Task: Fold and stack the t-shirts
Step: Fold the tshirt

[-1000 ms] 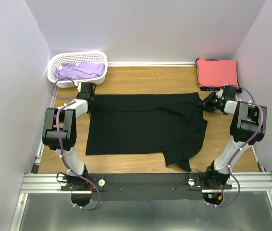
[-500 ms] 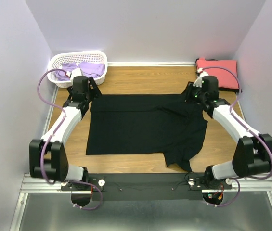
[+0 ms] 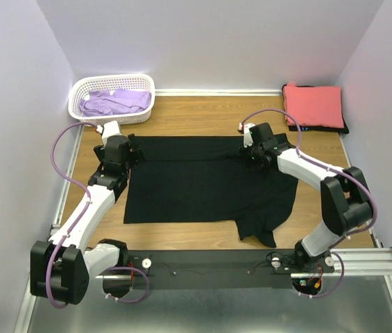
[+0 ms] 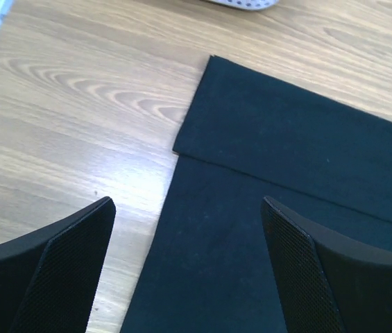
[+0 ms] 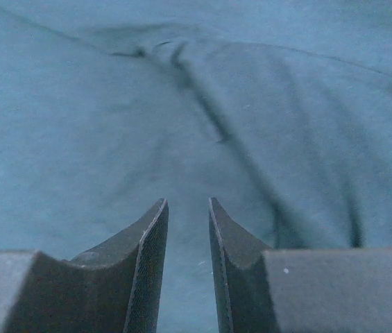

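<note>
Black tee [image 3: 202,184] mid-frame — left hand [image 4: 187,208] wide, right hand [image 5: 187,205] narrow, both empty; we risk pinching one layer, dragging the fold crooked.

You can read no text, label, brand, number or sign in any of these views. The black t-shirt [image 3: 202,184] in the middle of the frame, the coral-red t-shirt [image 3: 313,104] in the upper right and the white basket [image 3: 76,97] in the upper left carry no writing that can be read.
</note>
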Controlling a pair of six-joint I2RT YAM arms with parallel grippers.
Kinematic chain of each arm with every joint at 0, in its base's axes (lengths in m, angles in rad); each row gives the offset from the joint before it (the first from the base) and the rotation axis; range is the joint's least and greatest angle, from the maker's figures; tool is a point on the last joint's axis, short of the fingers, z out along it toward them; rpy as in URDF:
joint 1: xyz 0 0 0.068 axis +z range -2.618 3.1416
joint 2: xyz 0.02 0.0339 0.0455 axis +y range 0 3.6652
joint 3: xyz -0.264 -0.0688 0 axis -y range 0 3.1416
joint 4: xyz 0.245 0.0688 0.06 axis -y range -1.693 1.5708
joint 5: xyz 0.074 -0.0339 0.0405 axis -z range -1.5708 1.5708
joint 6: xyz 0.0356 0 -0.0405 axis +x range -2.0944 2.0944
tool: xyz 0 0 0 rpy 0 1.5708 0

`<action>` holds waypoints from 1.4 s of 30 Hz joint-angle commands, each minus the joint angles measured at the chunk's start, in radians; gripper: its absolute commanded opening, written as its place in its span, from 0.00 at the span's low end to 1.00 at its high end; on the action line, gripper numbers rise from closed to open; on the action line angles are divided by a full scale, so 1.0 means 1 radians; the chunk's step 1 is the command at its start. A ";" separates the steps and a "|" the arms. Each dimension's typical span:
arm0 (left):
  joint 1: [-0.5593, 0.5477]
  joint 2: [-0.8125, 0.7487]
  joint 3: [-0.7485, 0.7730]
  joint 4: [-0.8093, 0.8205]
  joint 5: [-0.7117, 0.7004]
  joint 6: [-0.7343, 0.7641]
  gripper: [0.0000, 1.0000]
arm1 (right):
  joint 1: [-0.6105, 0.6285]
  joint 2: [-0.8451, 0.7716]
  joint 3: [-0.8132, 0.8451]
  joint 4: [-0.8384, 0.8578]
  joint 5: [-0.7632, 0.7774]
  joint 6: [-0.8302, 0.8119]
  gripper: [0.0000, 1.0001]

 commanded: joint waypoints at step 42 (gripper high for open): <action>-0.006 0.038 0.033 0.035 -0.054 0.016 0.93 | 0.094 0.225 0.183 -0.028 0.118 -0.172 0.37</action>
